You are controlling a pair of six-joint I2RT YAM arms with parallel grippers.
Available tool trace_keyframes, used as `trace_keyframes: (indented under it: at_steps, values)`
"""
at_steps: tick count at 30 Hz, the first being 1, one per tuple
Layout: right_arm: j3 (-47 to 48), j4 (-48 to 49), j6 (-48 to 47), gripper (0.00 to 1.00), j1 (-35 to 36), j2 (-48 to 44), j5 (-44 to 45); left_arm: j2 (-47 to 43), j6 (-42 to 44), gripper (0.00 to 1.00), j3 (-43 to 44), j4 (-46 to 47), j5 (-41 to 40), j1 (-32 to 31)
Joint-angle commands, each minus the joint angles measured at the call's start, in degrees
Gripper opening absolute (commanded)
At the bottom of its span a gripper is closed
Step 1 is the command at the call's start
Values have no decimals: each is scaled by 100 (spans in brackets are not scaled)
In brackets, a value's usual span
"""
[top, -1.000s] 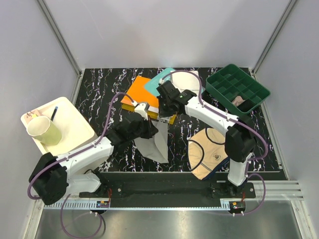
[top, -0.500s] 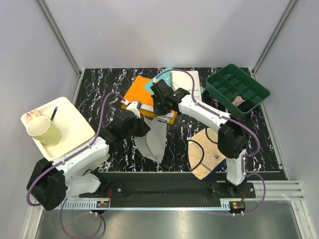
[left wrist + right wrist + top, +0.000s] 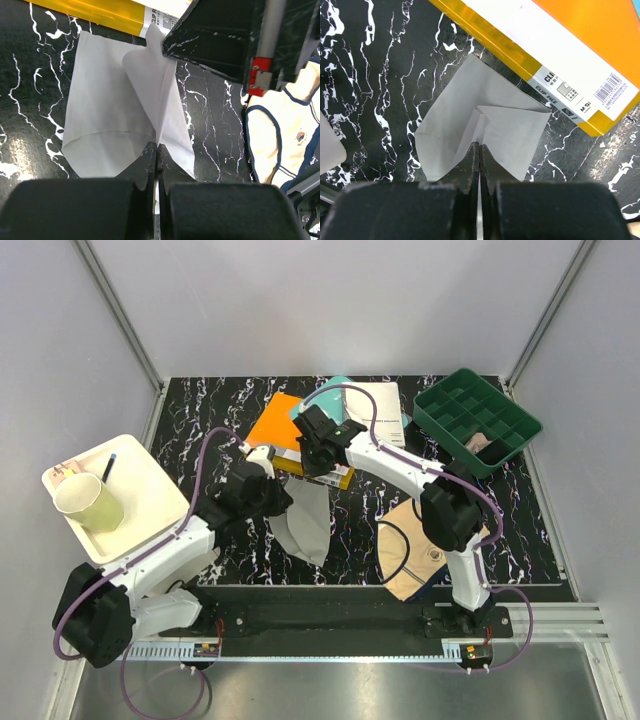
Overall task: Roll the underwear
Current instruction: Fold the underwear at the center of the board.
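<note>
Well, on the black marble table (image 3: 190, 410), just beside the orange book (image 3: 285, 420), the grey underwear (image 3: 305, 525) lies partly folded; the beige underwear (image 3: 415, 540) sits apart, to my right. My left gripper (image 3: 157, 150) and right gripper (image 3: 479, 147) are each pinched tight on grey fabric. I should move both together, evenly, so the fold lands flat.

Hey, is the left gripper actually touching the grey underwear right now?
Touching. The left wrist view shows the left gripper shut on a fold of the grey underwear, the fabric running straight into its closed fingertips.
</note>
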Motion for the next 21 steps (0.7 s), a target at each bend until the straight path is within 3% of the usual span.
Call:
trace_keyframes:
  at_steps: [1, 21]
  values:
    - [293, 397, -164, 0, -96, 105, 412, -174, 138, 0, -109, -373, -95, 82]
    - [407, 635, -190, 0, -96, 466, 509, 371, 349, 0, -56, -462, -561, 275]
